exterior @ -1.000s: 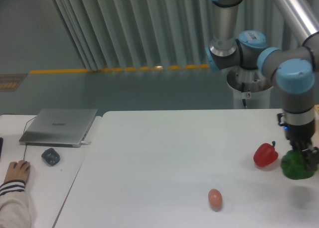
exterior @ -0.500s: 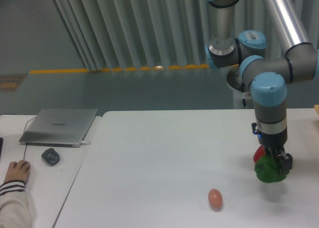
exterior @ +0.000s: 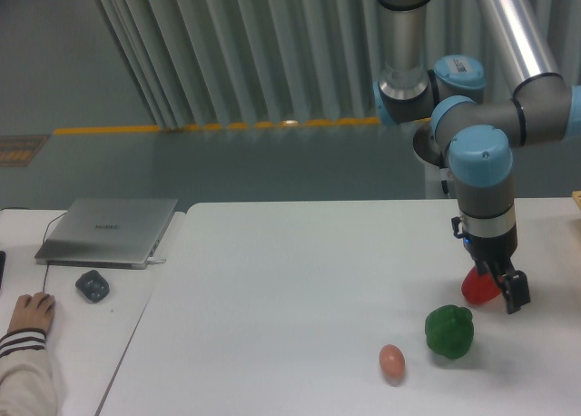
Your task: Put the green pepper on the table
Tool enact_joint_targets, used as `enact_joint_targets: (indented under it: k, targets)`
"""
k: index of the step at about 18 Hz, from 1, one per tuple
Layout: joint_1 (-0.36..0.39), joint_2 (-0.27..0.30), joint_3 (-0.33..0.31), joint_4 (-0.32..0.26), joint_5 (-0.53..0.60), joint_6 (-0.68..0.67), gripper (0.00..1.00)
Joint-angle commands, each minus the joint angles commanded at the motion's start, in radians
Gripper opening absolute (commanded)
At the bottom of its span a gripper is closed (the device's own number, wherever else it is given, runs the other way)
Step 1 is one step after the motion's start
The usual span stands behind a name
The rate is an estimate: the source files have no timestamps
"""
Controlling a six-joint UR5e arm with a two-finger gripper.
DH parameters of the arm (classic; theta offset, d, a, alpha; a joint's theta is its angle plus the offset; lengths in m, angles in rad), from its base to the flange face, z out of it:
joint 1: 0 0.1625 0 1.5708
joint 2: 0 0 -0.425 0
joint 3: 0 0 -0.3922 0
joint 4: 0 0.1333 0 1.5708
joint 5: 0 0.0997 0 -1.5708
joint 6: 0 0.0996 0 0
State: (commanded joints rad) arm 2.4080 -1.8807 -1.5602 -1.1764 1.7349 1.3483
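The dark green pepper (exterior: 449, 331) rests on the white table (exterior: 290, 289) toward its front right, free of any grip. My gripper (exterior: 502, 287) hangs just up and to the right of it, open, with nothing between its fingers. The gripper stands in front of the red pepper (exterior: 475, 289) and hides part of it.
A tan egg (exterior: 391, 361) lies left of the green pepper near the front edge. On the smaller desk at left are a closed laptop (exterior: 109, 230), a dark mouse (exterior: 93, 284) and a person's hand (exterior: 32, 312). The arm's base stands behind the table at right.
The gripper carried the green pepper leftward from the right edge, then let it go. The pepper now sits on the table and the gripper hangs up and to the right of it.
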Motion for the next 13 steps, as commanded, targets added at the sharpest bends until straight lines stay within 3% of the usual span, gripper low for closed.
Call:
enact_joint_targets:
  k: [2,5,7,11,13]
  targets:
    - [0.057,0.021,0.014,-0.035,-0.012,0.014,1.00]
    - [0.143,0.025,0.058,-0.101,-0.052,0.286,1.00]
    - [0.189,0.023,0.071,-0.106,-0.090,0.424,1.00]
    - [0.258,0.017,0.100,-0.114,-0.166,0.454,1.00]
    - [0.275,0.009,0.127,-0.167,-0.170,0.454,1.00]
